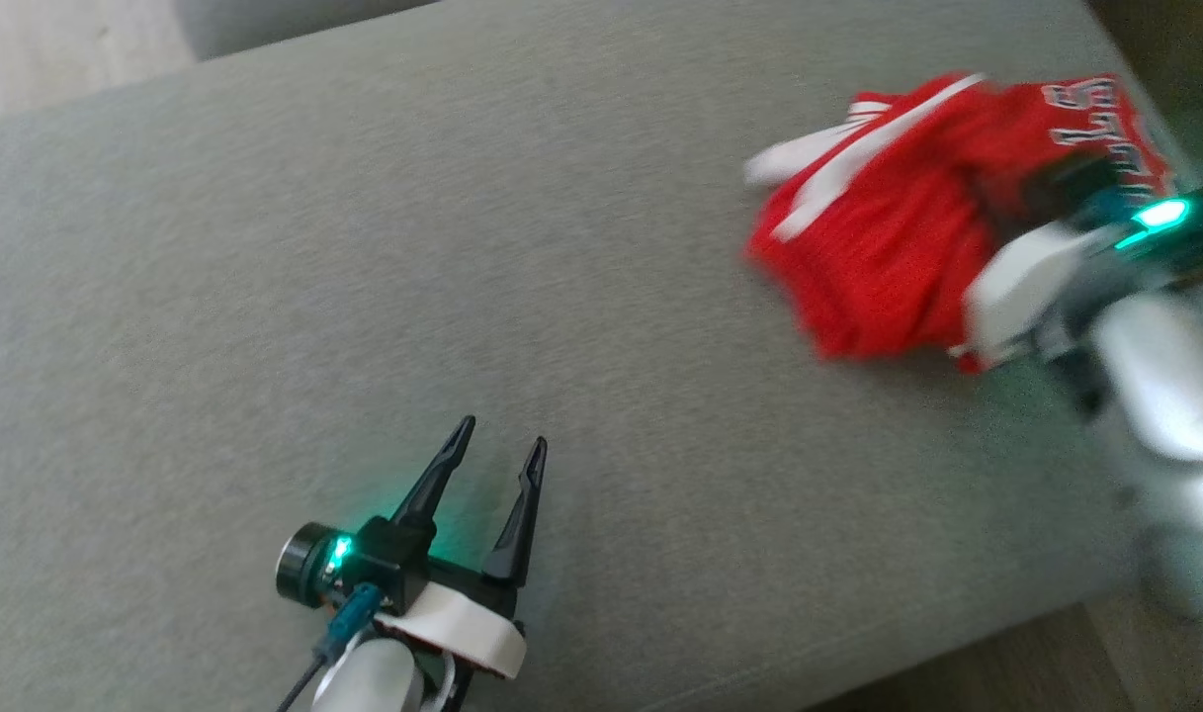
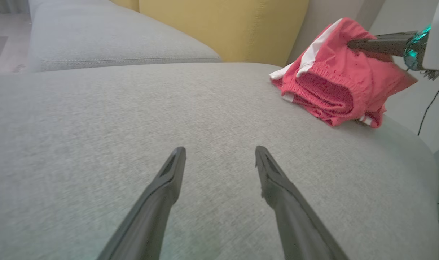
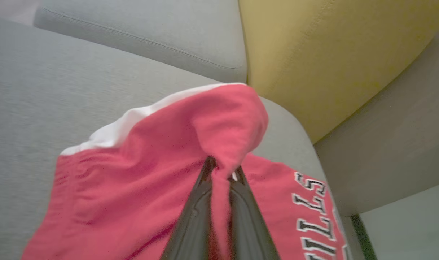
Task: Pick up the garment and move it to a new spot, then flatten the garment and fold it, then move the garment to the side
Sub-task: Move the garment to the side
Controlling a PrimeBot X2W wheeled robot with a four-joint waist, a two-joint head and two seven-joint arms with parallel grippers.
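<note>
The red garment (image 1: pixel 878 257), bunched at the far right corner of the grey seat cushion (image 1: pixel 463 247) near a yellow back cushion (image 3: pixel 331 54), is pinched by the right gripper (image 3: pixel 223 169), while the left gripper (image 1: pixel 503 431) is held spread over bare fabric near the front edge.

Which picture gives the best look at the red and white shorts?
The left wrist view: the red and white shorts show whole on the grey sofa cushion, waistband visible. The head view blurs them; the right wrist view crops them, showing a fold pinched in the right pincer.
</note>
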